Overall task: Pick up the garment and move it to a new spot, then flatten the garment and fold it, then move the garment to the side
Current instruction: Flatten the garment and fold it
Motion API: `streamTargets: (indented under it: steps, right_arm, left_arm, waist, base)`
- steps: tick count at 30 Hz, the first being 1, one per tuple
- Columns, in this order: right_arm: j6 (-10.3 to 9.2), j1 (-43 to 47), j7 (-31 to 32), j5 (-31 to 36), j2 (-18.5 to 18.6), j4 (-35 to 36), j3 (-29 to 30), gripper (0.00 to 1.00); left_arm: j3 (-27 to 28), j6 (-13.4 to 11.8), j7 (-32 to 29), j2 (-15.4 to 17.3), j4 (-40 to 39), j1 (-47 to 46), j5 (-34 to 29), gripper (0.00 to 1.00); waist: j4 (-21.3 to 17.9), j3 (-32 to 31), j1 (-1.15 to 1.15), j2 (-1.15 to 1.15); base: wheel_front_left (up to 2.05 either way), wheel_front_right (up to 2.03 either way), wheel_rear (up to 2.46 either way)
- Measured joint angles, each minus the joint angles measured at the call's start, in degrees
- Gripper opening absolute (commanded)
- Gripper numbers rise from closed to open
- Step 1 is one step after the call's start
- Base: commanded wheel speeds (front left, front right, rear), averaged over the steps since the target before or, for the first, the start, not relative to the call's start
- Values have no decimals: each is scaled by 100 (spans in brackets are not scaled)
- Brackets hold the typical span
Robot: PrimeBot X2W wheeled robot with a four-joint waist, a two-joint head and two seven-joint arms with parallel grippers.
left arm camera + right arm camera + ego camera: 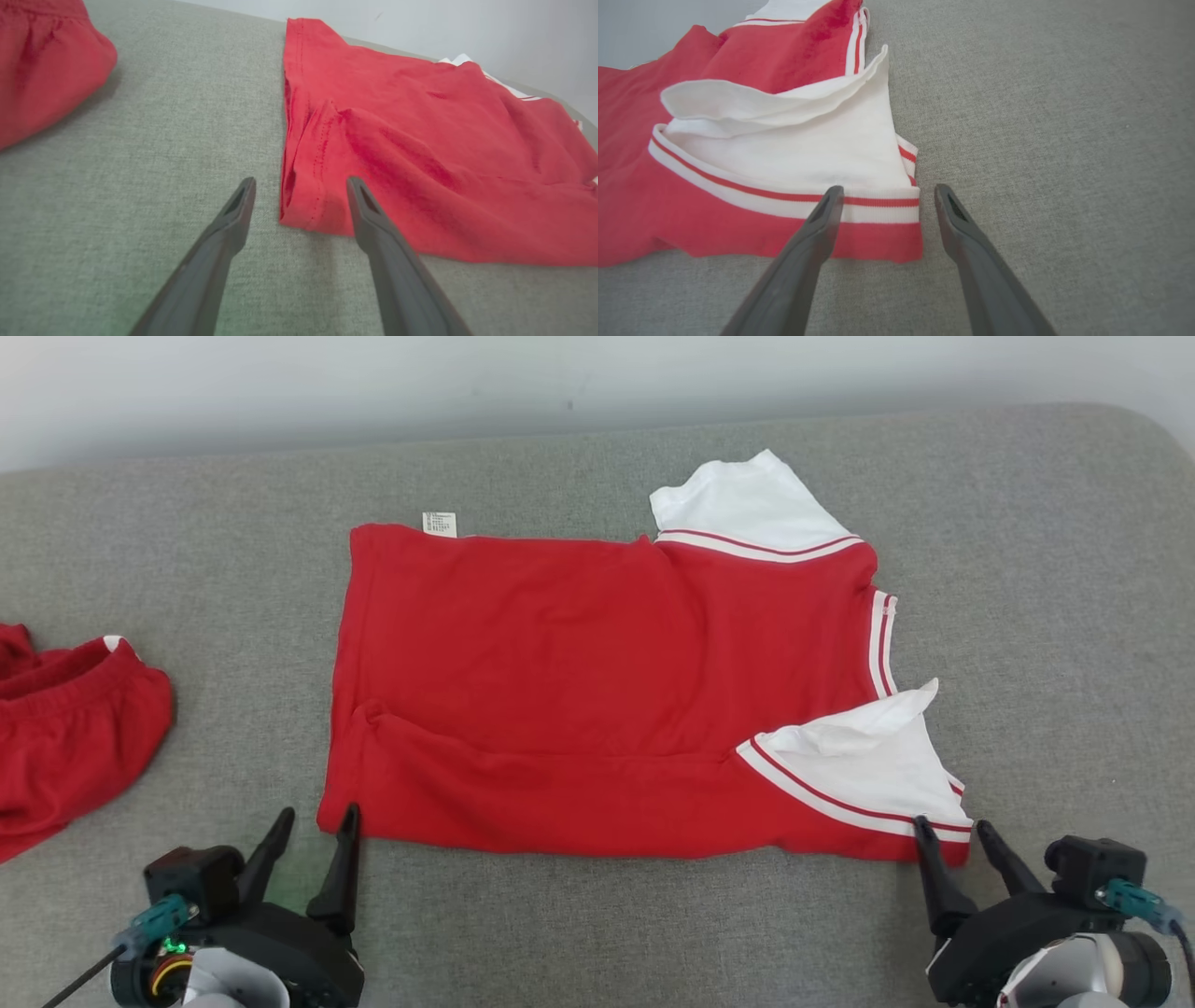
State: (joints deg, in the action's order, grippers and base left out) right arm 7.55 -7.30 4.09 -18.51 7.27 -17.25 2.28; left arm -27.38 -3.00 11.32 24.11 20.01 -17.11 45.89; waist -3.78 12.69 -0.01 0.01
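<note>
The garment point(597, 691), a red jersey with white sleeves and red-and-white stripe trim, lies spread on the grey cushion, its near long edge folded over and a small white tag point(440, 524) at its far left corner. My left gripper point(316, 826) stands open at the near left corner point(303, 205), which lies between its fingertips without being pinched. My right gripper point(949, 835) is open too, straddling the near right corner point(887, 219) where the striped band ends. One white sleeve sticks out past the far edge near the right end, and the other is folded back over the jersey at the near right.
A second red piece of clothing point(65, 728) point(42, 65) lies bunched at the left edge of the grey cushion point(1074, 616). A pale wall point(373, 383) runs behind the cushion's far edge. Bare cushion stretches to the right of the jersey.
</note>
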Motion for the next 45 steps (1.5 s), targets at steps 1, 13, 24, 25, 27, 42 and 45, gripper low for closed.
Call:
streamTargets:
  steps: [1, 13, 24, 25, 27, 42, 45]
  right_arm:
    - [0, -16, 4, 7, -26, -43, -5, 100]
    - [0, -184, -155, 19, -186, -519, -30, 0]
    - [1, 322, -119, -132, -164, 66, 242, 0]
    - [1, 448, -65, -146, -162, 191, 286, 0]
    - [1, 721, 52, -147, -157, 445, 367, 0]
    - [1, 2020, 800, -145, -349, 1684, 731, 100]
    - [0, 1976, 714, -88, -357, 1694, 728, 100]
  left_arm:
    - [-21, 4, -58, -18, 78, -43, 0, 100]
    - [-197, 358, -68, -265, 968, -312, 59, 0]
    - [41, 348, 289, -487, 737, 403, 255, 0]
    - [69, 334, 302, -502, 643, 537, 256, 0]
    - [101, 226, 327, -520, 431, 809, 254, 0]
    - [196, -156, 355, -522, -448, 1828, 79, 100]
    - [292, -212, 356, -561, -493, 1828, -68, 100]
  waist:
    - [-6, 16, 0, 0]
    - [-30, -2, 1, 0]
    - [107, -489, 0, 0]
    - [120, -536, 0, -1]
    - [146, -627, 0, 0]
    - [242, -925, 0, -1]
    - [237, -972, 0, -1]
  base:
    - [0, 0, 0]
    - [0, 0, 0]
    - [0, 0, 0]
    - [0, 0, 0]
    - [0, 0, 0]
    - [0, 0, 0]
    - [0, 0, 0]
